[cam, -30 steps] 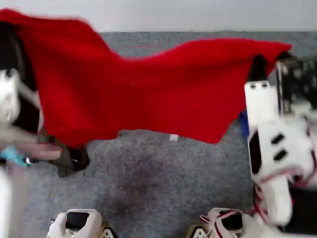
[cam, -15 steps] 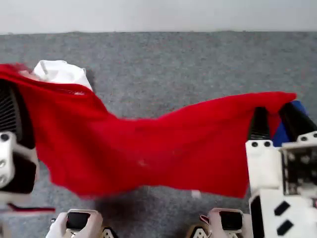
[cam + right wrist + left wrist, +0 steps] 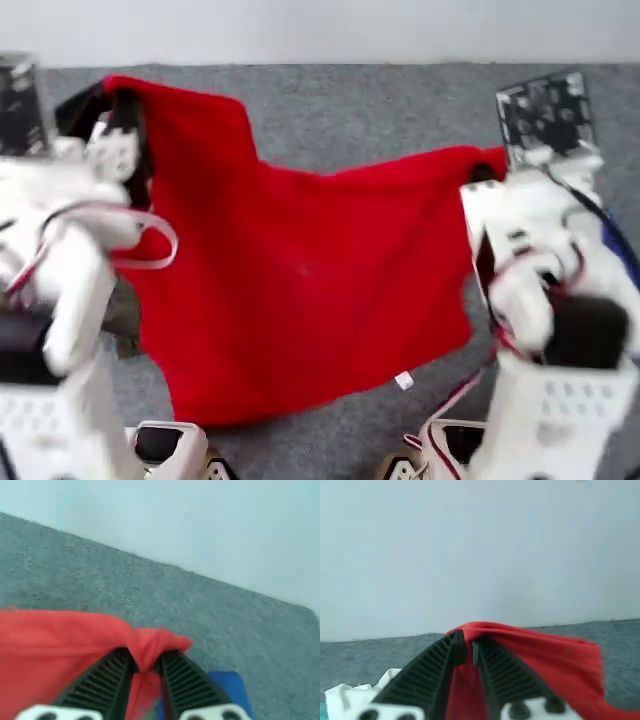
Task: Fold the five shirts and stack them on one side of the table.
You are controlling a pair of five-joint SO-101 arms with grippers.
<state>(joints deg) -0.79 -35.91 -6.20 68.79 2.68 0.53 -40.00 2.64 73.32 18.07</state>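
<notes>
A red shirt (image 3: 300, 280) hangs spread between my two arms above the grey table. My left gripper (image 3: 112, 105) is shut on its far left corner; the left wrist view shows the black jaws pinching the red shirt (image 3: 530, 645) at the left gripper (image 3: 469, 647). My right gripper (image 3: 483, 175) is shut on the far right corner, where the red shirt (image 3: 60, 640) bunches at the right gripper (image 3: 145, 662). A white tag (image 3: 403, 381) dangles at the lower hem.
A blue garment (image 3: 227, 687) lies under the right arm and shows at the right table edge (image 3: 620, 245). White cloth (image 3: 355, 697) lies beside the left gripper. A dark olive garment (image 3: 125, 315) peeks out at the left. Grey table (image 3: 360, 110) runs to a pale back wall.
Both arms swung the red shirt back toward the far side and lowered their grippers. The shirt now hangs lower and narrower.
</notes>
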